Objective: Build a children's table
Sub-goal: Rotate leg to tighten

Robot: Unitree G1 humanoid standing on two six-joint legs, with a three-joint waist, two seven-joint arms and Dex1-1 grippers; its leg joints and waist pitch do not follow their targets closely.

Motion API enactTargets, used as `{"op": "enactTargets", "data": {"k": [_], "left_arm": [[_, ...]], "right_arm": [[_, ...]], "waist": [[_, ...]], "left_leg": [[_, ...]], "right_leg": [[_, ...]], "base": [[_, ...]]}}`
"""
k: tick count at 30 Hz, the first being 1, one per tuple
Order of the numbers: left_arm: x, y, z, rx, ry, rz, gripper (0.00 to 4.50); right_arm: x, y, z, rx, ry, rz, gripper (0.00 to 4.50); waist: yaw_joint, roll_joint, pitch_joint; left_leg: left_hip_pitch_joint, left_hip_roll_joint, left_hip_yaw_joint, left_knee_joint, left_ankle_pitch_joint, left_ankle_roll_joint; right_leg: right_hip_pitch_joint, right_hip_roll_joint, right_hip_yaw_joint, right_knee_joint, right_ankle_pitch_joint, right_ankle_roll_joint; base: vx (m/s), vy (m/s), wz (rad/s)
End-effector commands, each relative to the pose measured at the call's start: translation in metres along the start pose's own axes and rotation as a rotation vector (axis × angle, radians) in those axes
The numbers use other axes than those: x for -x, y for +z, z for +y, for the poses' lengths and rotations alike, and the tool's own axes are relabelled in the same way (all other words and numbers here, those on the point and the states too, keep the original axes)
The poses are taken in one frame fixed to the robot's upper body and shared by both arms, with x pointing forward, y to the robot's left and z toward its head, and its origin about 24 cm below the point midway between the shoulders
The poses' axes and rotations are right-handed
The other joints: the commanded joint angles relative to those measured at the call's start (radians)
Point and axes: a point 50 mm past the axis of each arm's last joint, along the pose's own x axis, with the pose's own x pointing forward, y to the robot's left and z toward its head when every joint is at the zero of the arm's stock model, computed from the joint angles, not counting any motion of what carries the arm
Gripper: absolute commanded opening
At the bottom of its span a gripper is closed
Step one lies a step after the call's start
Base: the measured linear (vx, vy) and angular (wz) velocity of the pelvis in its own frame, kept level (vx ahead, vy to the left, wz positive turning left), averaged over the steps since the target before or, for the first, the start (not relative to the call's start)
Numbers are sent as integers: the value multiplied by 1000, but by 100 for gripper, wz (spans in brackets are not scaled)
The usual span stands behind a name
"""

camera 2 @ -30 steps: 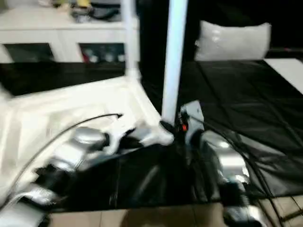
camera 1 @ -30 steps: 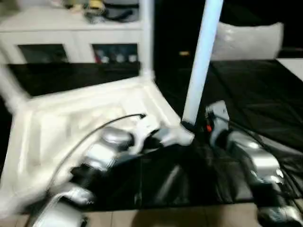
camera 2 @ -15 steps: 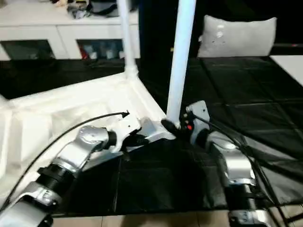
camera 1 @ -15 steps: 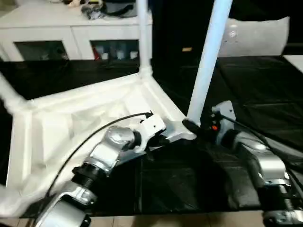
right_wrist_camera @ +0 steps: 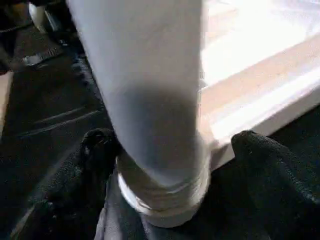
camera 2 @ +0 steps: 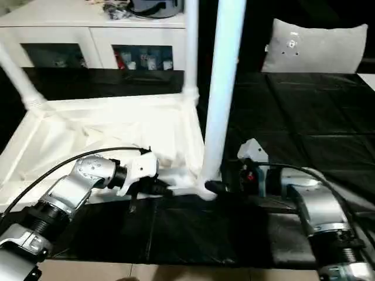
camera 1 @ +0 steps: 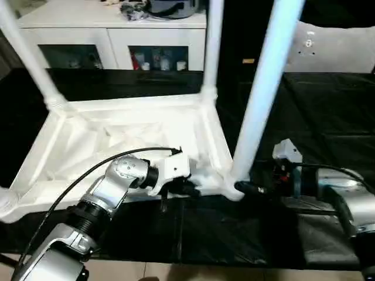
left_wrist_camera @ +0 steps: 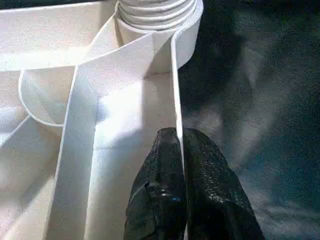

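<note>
The white table top (camera 1: 117, 126) lies upside down on the black worktable, ribbed side up. Three white legs stand in its corner sockets: far left (camera 1: 29, 52), far right (camera 1: 212, 47) and near right (camera 1: 263, 99). The near-left socket (camera 1: 4, 202) sits at the picture's edge. My left gripper (camera 1: 183, 188) is shut on the top's near rim, and its fingers (left_wrist_camera: 165, 170) pinch the thin wall close to the near-right socket. My right gripper (camera 1: 247, 188) holds the base of the near-right leg (right_wrist_camera: 150, 100), a black finger (right_wrist_camera: 100, 150) on each side.
A white cabinet (camera 1: 105, 23) with glass doors stands behind the worktable (camera 1: 328, 117). At the far right lies a pale cushion (camera 1: 328, 41). A black cable (camera 1: 76, 181) loops over my left forearm. The worktable's near edge and the tiled floor run along the bottom.
The table top has swung from a skewed angle to square with the cabinet, both grippers staying on it. The view has also shifted, bringing the far-left leg into sight.
</note>
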Motion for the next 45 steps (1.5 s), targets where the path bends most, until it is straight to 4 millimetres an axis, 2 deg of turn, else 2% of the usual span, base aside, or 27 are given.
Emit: {"op": "enactTargets", "data": {"k": [1, 3, 5, 8, 10, 13, 15, 22, 25, 28, 30, 31, 32, 33, 34, 35, 36, 37, 38, 39, 41, 43, 45], "left_arm": [[-3, -4, -9, -38, -129, 65, 0], [-2, -5, -10, -43, -144, 65, 0], [-3, -5, -11, -52, -159, 67, 0], [-4, -5, -11, -64, -172, 66, 0], [-4, -4, -10, -66, -170, 63, 0], [-4, -4, -9, -72, -173, 63, 0], [-4, -4, -9, -73, -175, 64, 0], [-4, -4, -8, -36, -154, 45, 0], [-9, 0, -7, 44, -84, -6, 0], [-15, 5, -2, 114, 28, -30, 0], [-20, 9, 2, 170, 93, -55, 0], [-27, 15, 5, 241, 146, -85, 0], [-28, 16, 5, 256, 156, -91, 0], [-30, 18, 7, 284, 182, -94, 0], [-31, 19, 7, 288, 190, -95, 0], [-38, 24, 13, 331, 262, -99, 0], [-38, 25, 14, 338, 276, -98, 0], [-43, 29, 19, 375, 348, -98, 0], [-43, 30, 19, 377, 351, -98, 0], [-48, 33, 23, 391, 400, -96, 0], [-50, 37, 25, 381, 422, -85, 0], [-51, 39, 24, 359, 417, -80, 0], [-50, 38, 20, 314, 385, -80, 0]], "right_arm": [[0, 8, 5, 11, 103, 0, 365], [0, 8, 7, 6, 136, 8, 358], [-1, 8, 8, 5, 155, 8, 329], [-6, 10, 9, 22, 169, -13, 314], [-7, 11, 9, 29, 167, -20, 281], [-13, 9, 11, 16, 185, -31, 275], [-13, 9, 12, 11, 190, -33, 239], [-16, 5, 18, -51, 222, -62, 208], [-23, 2, 23, -106, 187, -91, 204], [-35, -1, 22, -153, 66, -84, 203], [-45, -2, 16, -179, -49, -88, 203], [-55, -4, 8, -219, -176, -90, 203], [-58, -5, 6, -228, -202, -88, 202], [-61, -5, 5, -247, -231, -86, 202], [-62, -5, 5, -250, -242, -86, 201], [-71, -3, -2, -299, -358, -85, 200], [-73, -3, -3, -307, -378, -85, 200], [-81, -2, -8, -351, -492, -84, 200], [-81, -2, -9, -353, -498, -83, 200], [-87, -2, -13, -357, -591, -82, 200], [-92, 2, -12, -349, -589, -131, 200], [-94, 4, -11, -350, -577, -174, 268], [-91, 6, -10, -343, -563, -203, 268]], "waist": [[4, -15, -56], [10, -14, -56], [15, -15, -57], [17, -11, -60], [17, -13, -60], [21, -11, -60], [21, -11, -60], [23, -11, -61], [25, -10, -61], [17, -11, -56], [7, -12, -48], [-7, -11, -40], [-13, -10, -36], [-30, -9, -36], [-37, -8, -37], [-51, -9, -37], [-57, -7, -35], [-78, -8, -39], [-82, -6, -41], [-90, -8, -42], [-95, -6, -42], [-93, -7, -45], [-86, -6, -48]], "left_leg": [[-3, 87, -28, -62, -28, 127], [-1, 87, -27, -61, -24, 126], [0, 86, -27, -61, -19, 119], [0, 91, -30, -60, -9, 114], [-1, 90, -30, -61, -12, 110], [-1, 88, -29, -61, -13, 105], [-1, 89, -30, -61, -14, 103], [-1, 88, -29, -60, -8, 104], [0, 94, -32, -61, 0, 99], [0, 90, -29, -65, -20, 87], [4, 76, -24, -68, -74, 63], [11, 65, -22, -69, -116, 32], [14, 64, -25, -71, -133, 25], [18, 63, -29, -71, -167, 16], [22, 64, -30, -71, -181, 15], [21, 65, -32, -72, -196, 19], [21, 66, -32, -73, -203, 19], [18, 67, -39, -75, -215, 12], [19, 67, -40, -75, -213, 13], [17, 65, -38, -74, -203, 19], [11, 64, -37, -74, -183, 32], [7, 65, -35, -74, -163, 50], [4, 69, -35, -75, -122, 70]], "right_leg": [[61, -114, 88, -66, -207, -86], [59, -114, 88, -66, -218, -82], [59, -113, 87, -67, -224, -81], [57, -114, 87, -62, -197, -88], [58, -115, 87, -62, -193, -90], [59, -115, 86, -63, -196, -86], [60, -114, 86, -63, -200, -83], [60, -114, 85, -63, -193, -81], [60, -118, 87, -60, -182, -88], [59, -116, 87, -68, -222, -83], [58, -113, 80, -90, -343, -52], [57, -111, 69, -111, -472, -7], [57, -110, 61, -119, -508, 5], [57, -107, 54, -129, -543, 30], [56, -107, 54, -133, -547, 36], [56, -106, 55, -135, -537, 41], [55, -105, 53, -135, -534, 36], [60, -106, 49, -134, -512, 28], [59, -107, 49, -133, -502, 23], [58, -107, 53, -133, -483, 19], [62, -111, 58, -130, -458, 8], [63, -113, 66, -123, -426, -4], [64, -114, 74, -111, -359, -26]], "base": [[0, 0, 0], [0, 0, 0], [0, 0, 0], [0, 0, 0], [0, 0, 0], [0, 0, 0], [0, 0, 0], [0, 0, 0], [0, 0, 0], [0, 0, 0], [0, 0, 0], [0, 0, 0], [0, 0, 0], [0, 0, 0], [0, 0, 0], [0, 0, 0], [0, 0, 0], [0, 0, 0], [0, 0, 0], [0, 0, 0], [0, 0, 0], [0, 0, 0], [0, 0, 0]]}}
